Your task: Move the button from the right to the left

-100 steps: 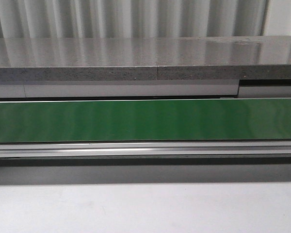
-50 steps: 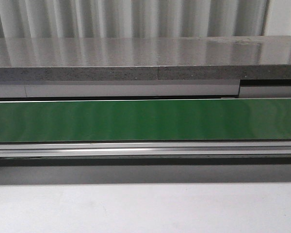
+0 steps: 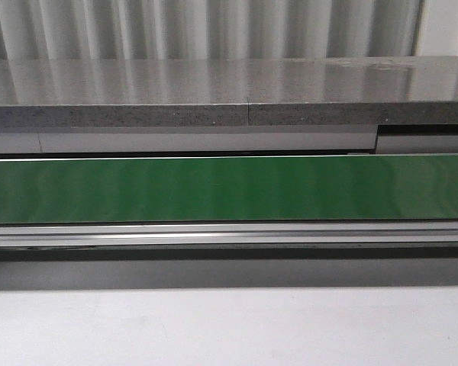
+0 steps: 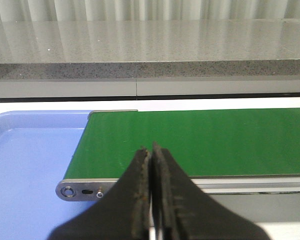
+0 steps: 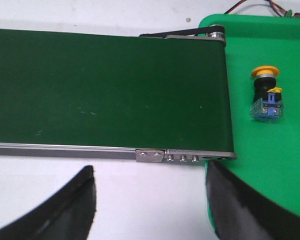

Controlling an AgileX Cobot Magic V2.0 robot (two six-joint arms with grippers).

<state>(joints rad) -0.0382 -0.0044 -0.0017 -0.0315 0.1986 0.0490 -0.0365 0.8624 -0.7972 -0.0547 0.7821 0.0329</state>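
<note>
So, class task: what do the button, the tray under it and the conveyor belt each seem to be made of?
Button: likely moulded plastic, with a matte yellow cap, black collar and translucent blue base.
Green tray: probably plastic, smooth, evenly coloured, with a rounded rim.
Conveyor belt: looks like rubber or PVC, dark green with a slight sheen and fine scuffs, edged by a bare metal rail.

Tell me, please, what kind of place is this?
Probably a factory-style test bench: a green conveyor belt runs between a blue tray and a green tray, where an industrial button lies on its side.
</note>
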